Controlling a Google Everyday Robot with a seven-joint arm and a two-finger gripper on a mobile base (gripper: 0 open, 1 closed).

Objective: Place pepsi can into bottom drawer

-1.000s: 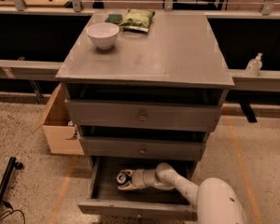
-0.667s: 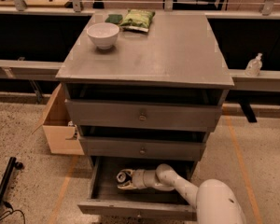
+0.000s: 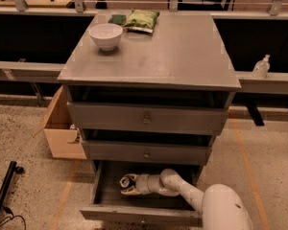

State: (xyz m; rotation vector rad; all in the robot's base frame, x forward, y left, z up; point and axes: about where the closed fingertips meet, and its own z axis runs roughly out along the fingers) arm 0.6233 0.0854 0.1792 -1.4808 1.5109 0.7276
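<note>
1. The claw (image 3: 129, 185) reaches inside the open bottom drawer (image 3: 139, 213). It is opening around the pepsi can (image 3: 126, 180), which lies on its side, silver top facing left, in the drawer's left half.
2. The can is judged light, stiff yet easily dented, and smooth enough to slip, so a hold across its round wall suits it best.
3. Room is tight: the middle drawer (image 3: 146, 153) overhangs the arm and the tray's walls hem both sides. The open front looks clearest for moving.
4. On the tabletop (image 3: 173, 51), 1 white bowl (image 3: 105, 35) sits well apart from the work.
</note>
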